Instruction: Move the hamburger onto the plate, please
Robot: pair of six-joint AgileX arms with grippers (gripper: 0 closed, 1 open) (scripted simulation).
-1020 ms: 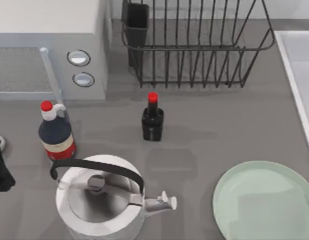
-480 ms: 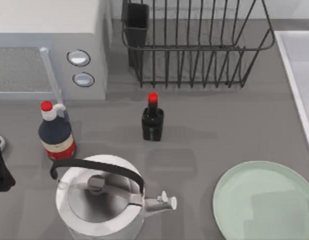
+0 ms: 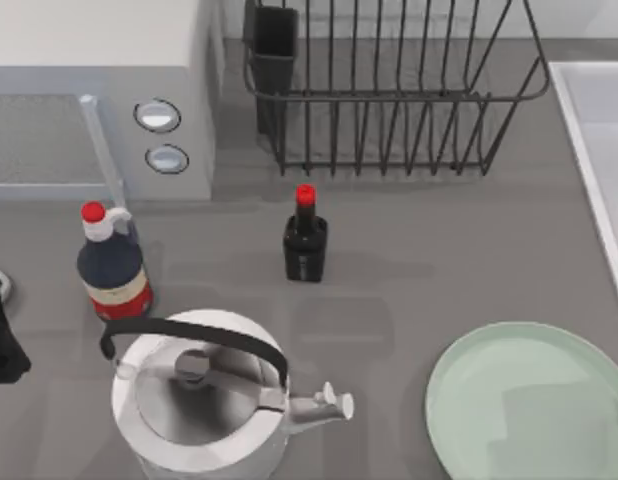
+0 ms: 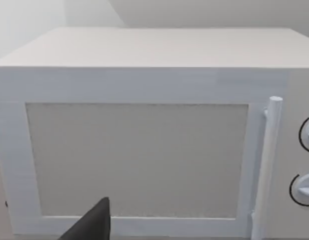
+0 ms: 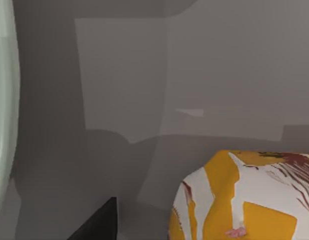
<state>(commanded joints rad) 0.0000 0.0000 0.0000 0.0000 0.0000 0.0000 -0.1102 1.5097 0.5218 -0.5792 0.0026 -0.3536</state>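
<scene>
hamburger (image 5: 244,200) partly seen, orientation unclear

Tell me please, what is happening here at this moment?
The hamburger is not yet on the mint-green plate, which lies bare at the table's right. The right wrist view has the hamburger close by on the grey counter, with the plate's rim at the edge. The left arm sits at the table's left edge, its wrist camera facing the white microwave. A white kettle and two bottles stand untouched.
</scene>
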